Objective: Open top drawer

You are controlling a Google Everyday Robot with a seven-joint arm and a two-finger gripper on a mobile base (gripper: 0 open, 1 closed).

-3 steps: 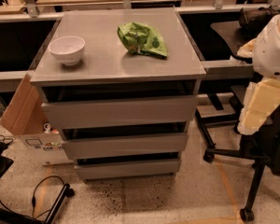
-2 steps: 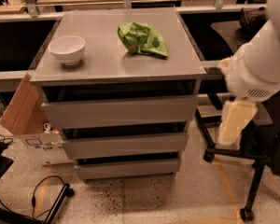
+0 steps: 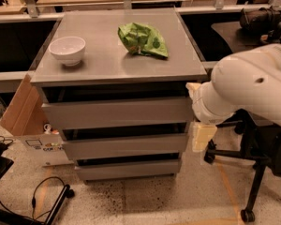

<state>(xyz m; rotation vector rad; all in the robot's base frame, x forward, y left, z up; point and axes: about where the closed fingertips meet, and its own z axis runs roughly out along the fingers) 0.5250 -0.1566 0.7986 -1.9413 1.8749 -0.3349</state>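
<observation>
A bulky white robot arm (image 3: 253, 86) reaches in from the right and hides most of its own gripper (image 3: 203, 136). Only a pale cream part shows below the wrist, so it cannot be told whether the gripper is released or clenched, and nothing is seen in its hold. The arm also covers the right-hand corner of the grey cabinet (image 3: 117, 69).

The top drawer (image 3: 114, 114) is the highest of three plain grey fronts and sits closed under the cabinet's slab. A dark gap runs above it and its inside is out of sight. The gripper hangs just off the drawer's right end, a little lower, beside the gap between that front and the middle drawer front (image 3: 124, 146). Whether it touches the cabinet cannot be made out. The lowest drawer front (image 3: 129, 168) lies below, near the floor.

On the slab a white bowl (image 3: 67, 49) stands far left and a crumpled green bag (image 3: 143, 39) lies a little right of centre. A cardboard box (image 3: 21, 109) leans at the cabinet's left side. A black chair base (image 3: 253, 172) on the right is partly behind the arm.
</observation>
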